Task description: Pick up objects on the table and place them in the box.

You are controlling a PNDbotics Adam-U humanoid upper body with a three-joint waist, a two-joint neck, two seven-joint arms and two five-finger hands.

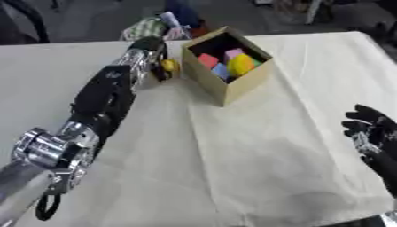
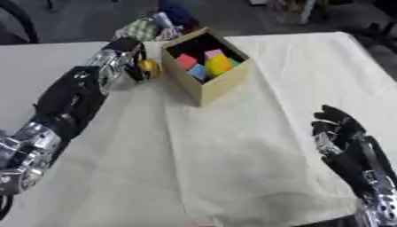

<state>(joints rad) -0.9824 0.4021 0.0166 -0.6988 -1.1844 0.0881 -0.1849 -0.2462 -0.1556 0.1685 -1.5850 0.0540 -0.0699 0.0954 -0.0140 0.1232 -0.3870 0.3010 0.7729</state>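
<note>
White cloth (image 1: 256, 168) over table. My left hand (image 1: 157, 66) curled round yellow ball (image 1: 169, 66), just beside box (image 1: 232, 86) wall. Lift ball above rim first, then carry over blocks (image 1: 225, 64), release. Right hand (image 2: 335, 128) idle lower right, fingers relaxed.

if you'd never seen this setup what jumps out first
The long left arm stretches up the view's left side, its hand curled round a yellow thing right beside the box. The open cardboard box, at top centre on the cream cloth, already holds bright blocks in red, pink and blue and a yellow ball. The right hand rests open at the right edge, fingers up.
</note>
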